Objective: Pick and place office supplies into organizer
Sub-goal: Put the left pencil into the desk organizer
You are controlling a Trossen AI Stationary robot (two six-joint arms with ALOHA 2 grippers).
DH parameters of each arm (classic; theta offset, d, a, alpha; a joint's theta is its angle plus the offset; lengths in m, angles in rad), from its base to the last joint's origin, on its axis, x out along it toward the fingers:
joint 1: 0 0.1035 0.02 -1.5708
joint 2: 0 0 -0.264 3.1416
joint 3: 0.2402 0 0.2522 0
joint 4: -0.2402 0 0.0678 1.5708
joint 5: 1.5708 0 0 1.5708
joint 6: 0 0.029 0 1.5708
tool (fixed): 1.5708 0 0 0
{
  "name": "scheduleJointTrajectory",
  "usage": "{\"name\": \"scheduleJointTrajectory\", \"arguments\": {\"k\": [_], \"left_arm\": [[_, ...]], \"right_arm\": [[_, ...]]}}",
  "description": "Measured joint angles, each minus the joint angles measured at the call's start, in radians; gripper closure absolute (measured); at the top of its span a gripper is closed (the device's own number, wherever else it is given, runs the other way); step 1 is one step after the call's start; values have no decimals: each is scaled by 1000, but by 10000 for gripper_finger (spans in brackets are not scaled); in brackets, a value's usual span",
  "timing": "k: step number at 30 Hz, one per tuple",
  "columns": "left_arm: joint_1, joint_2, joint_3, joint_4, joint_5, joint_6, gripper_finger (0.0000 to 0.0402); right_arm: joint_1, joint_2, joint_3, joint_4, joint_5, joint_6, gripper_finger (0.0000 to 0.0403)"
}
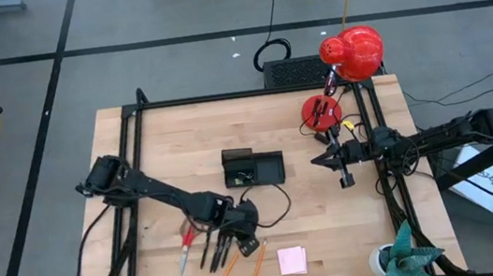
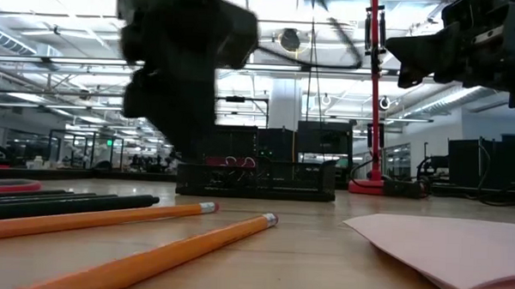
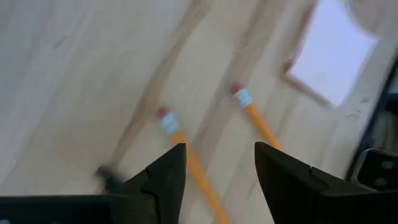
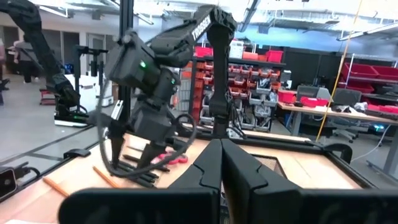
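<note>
My left gripper [image 1: 246, 242] hangs open above the supplies near the table's near edge and holds nothing. In the left wrist view its fingers [image 3: 217, 158] frame two orange pencils [image 3: 186, 155] [image 3: 258, 118], eraser ends showing, with the pale pink sticky pad [image 3: 336, 53] beyond. From above, red-handled scissors [image 1: 185, 249], black pens [image 1: 213, 251], the pencils [image 1: 257, 270] and the pad [image 1: 292, 261] lie flat on the wood. The black organizer [image 1: 252, 167] stands mid-table. My right gripper [image 1: 323, 160] waits shut, raised at the right side.
A red lamp [image 1: 350, 50] with its round base [image 1: 321, 108] stands at the far right corner. A green plant-like object [image 1: 408, 256] sits at the near right corner. A black cable [image 1: 274, 205] loops from the left wrist. Bare wood lies between organizer and supplies.
</note>
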Motion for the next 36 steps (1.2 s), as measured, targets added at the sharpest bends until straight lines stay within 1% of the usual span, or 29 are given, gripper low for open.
{"name": "scheduleJointTrajectory", "arguments": {"k": [4, 8, 10, 12, 19, 25, 30, 36], "left_arm": [[-7, 48, 81, -39, -1, 44, 206], [-7, 103, 155, -150, -4, 79, 206], [-8, 125, 173, -189, -5, 86, 206], [-8, 140, 174, -225, -5, 84, 206], [-8, 162, 174, -267, -6, 73, 206], [-8, 164, 174, -268, -23, 71, 206], [-4, 200, 178, -272, -30, 62, 206], [4, 231, 180, -276, -6, 52, 206]], "right_arm": [[0, 0, 0, 0, -1, 0, 403], [0, -1, 0, 2, -1, 4, 403], [0, 0, 0, 7, -1, 8, 403], [0, -1, 0, 10, -1, 8, 403], [0, -1, 0, 10, -1, 23, 403], [0, -1, 0, 9, -1, 23, 403], [0, -1, 0, 9, -1, 26, 403], [0, -1, 0, 10, -1, 50, 403]]}}
